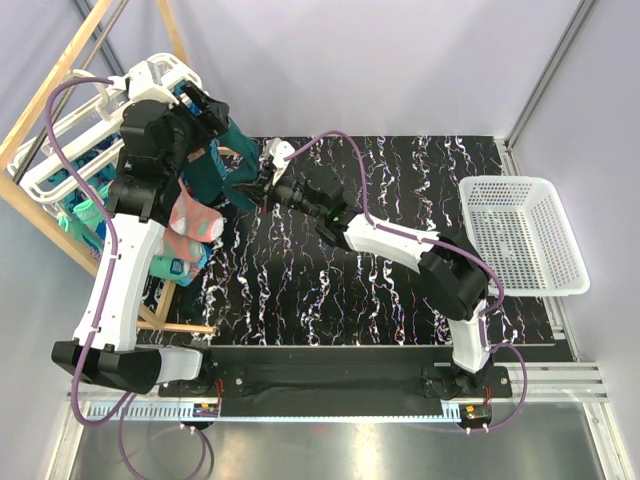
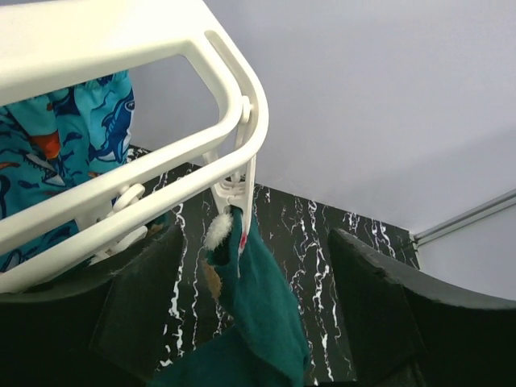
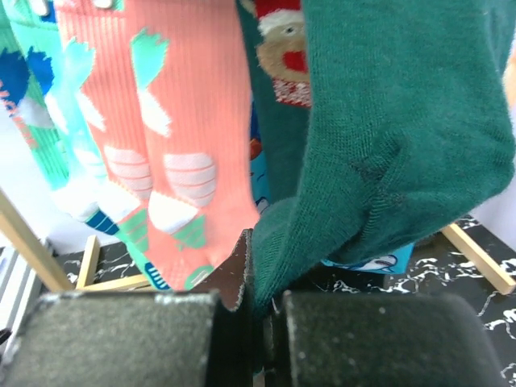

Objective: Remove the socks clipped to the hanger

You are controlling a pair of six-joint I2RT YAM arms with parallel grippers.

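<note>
Right claw (image 3: 262, 322) clamped on knitted dark-teal sock (image 3: 403, 121); left claw (image 2: 258, 322) apart beneath smooth white plastic hanger (image 2: 121, 32), sock seemingly clipped.

The top view looks steeply down from high above the near edge of the desk (image 1: 380, 270), far enough back to take in its whole surface. The left wrist view sits behind the left claw (image 2: 254, 266) and tilts downward, with the hanger (image 2: 121, 48) close above the claw. The right wrist view faces forward over the right claw (image 3: 262, 310), very near the dark teal sock (image 3: 403, 121) just ahead of it. All three views share that sock.
</note>
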